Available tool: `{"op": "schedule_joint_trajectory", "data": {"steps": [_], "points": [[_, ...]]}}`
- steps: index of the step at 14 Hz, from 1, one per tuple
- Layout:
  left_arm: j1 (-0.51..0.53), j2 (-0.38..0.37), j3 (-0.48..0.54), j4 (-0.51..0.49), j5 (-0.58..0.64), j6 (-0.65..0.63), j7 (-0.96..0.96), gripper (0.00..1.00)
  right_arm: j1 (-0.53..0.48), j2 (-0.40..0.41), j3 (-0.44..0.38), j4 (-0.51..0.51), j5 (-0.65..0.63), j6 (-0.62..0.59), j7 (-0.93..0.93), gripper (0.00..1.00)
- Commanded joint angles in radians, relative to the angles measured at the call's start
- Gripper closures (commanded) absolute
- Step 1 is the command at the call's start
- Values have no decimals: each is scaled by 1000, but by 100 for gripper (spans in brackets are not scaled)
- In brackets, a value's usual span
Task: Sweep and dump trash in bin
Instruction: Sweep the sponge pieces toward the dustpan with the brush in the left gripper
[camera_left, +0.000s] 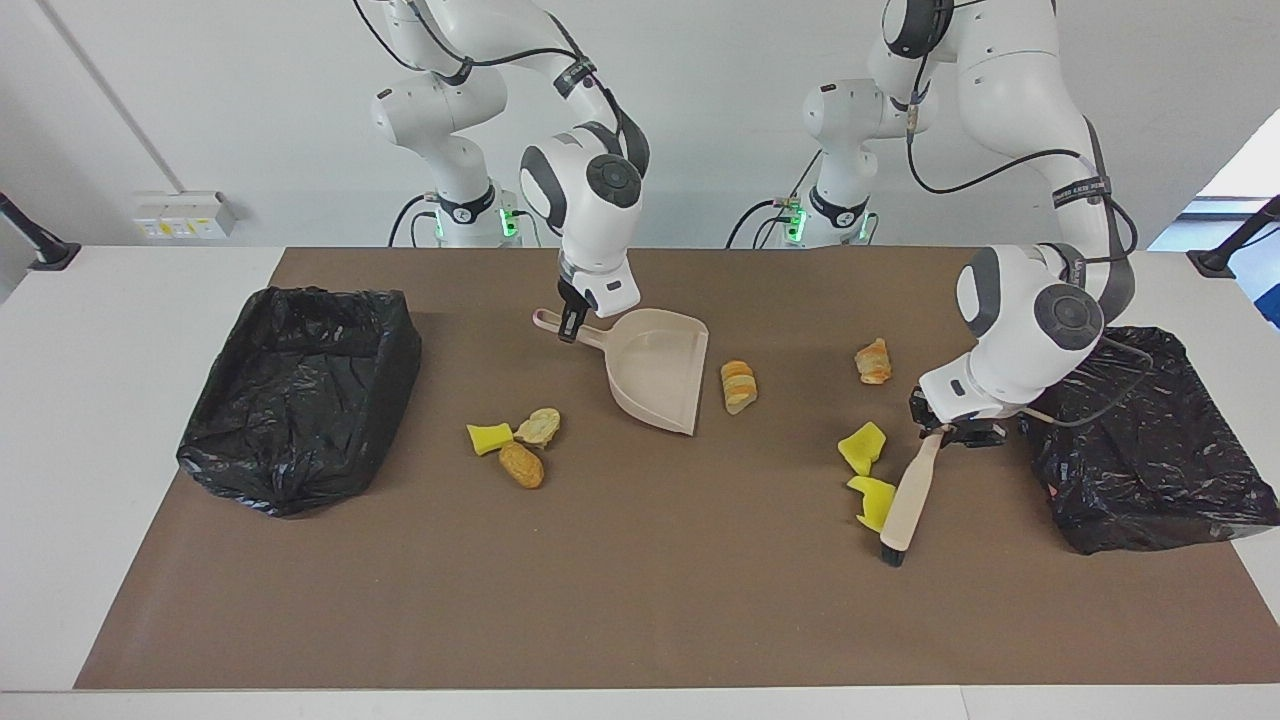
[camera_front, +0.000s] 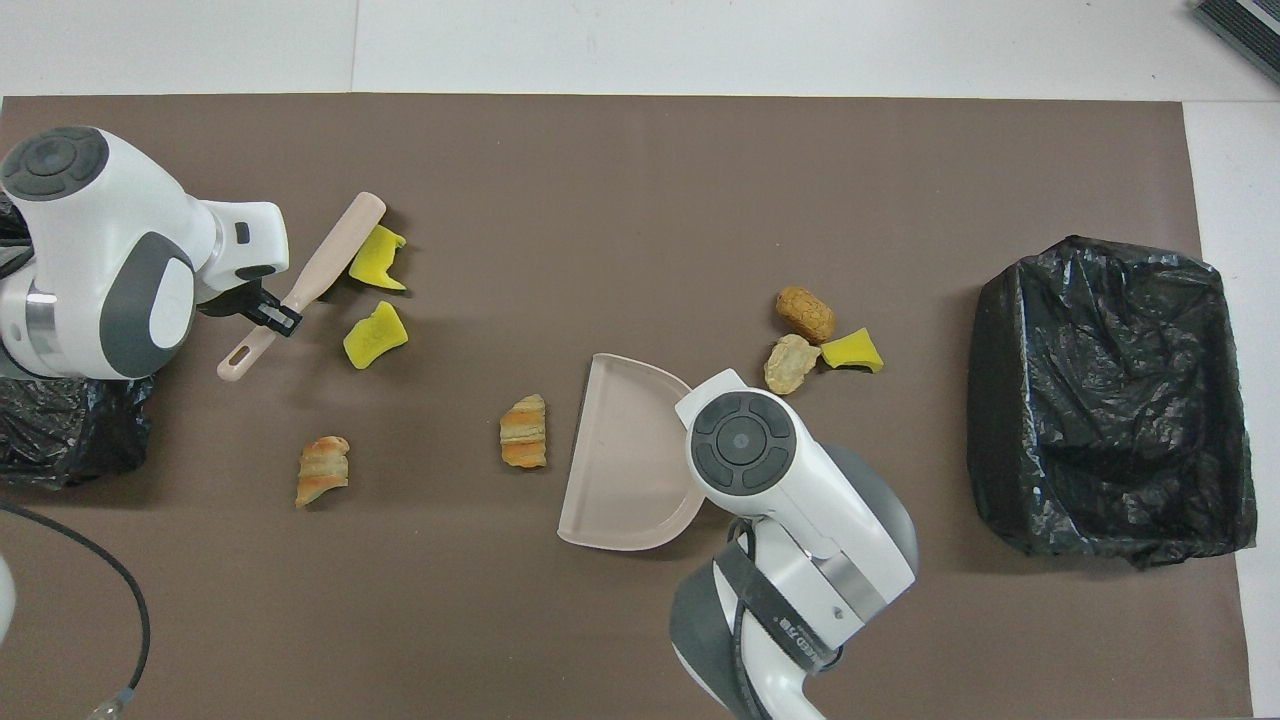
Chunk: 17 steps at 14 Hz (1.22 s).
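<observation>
Left jaws (camera_left: 948, 432): clamped on the brush (camera_left: 908, 497) handle, bristles touching a yellow sponge chunk (camera_left: 872, 499).
Right jaws (camera_left: 570, 328): clamped on the dustpan (camera_left: 655, 370) handle.
Trash: a bread piece (camera_left: 739, 385) just beside my dustpan's mouth; other scraps lie scattered across the counter (camera_left: 640, 580).

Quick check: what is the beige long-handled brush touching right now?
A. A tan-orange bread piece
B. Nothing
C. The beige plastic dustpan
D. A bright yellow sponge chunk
D: the beige long-handled brush, gripped by the left gripper, presses against a bright yellow sponge chunk.
</observation>
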Motion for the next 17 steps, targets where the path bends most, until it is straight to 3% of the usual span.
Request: {"op": "schedule_joint_trajectory", "data": {"steps": [1, 8, 12, 17], "points": [[-43, -82, 11, -126, -32, -3, -23, 100, 3, -1, 4, -7, -13, 14, 19, 100], [-243, -140, 11, -177, -142, -117, -201, 100, 3, -1, 4, -10, -10, 2, 11, 100], [-301, -181, 10, -230, -238, -184, -212, 100, 3, -1, 4, -10, 7, 2, 11, 100], [-387, -224, 10, -218, -460, -236, -236, 100, 2, -1, 4, -10, 7, 2, 11, 100]]}}
